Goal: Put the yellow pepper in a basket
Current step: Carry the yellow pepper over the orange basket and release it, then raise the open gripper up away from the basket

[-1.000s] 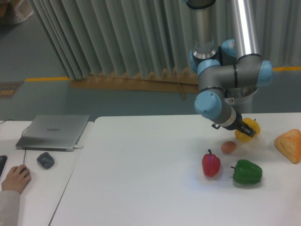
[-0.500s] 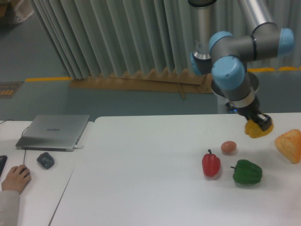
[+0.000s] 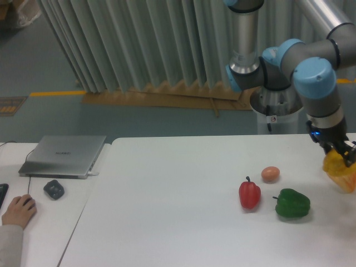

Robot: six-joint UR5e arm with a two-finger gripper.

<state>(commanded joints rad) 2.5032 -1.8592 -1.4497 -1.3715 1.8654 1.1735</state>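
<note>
Claw (image 3: 343, 153) clenched on yellow pepper (image 3: 335, 164), held above the counter (image 3: 167, 211) at the far right edge, at about 2 o'clock from the green pepper (image 3: 292, 203), partly overlapping an orange lump (image 3: 349, 181) behind.

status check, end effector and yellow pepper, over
End effector shut on yellow pepper, held at right table edge. No basket in view. Orange bread-like thing directly beneath.
</note>
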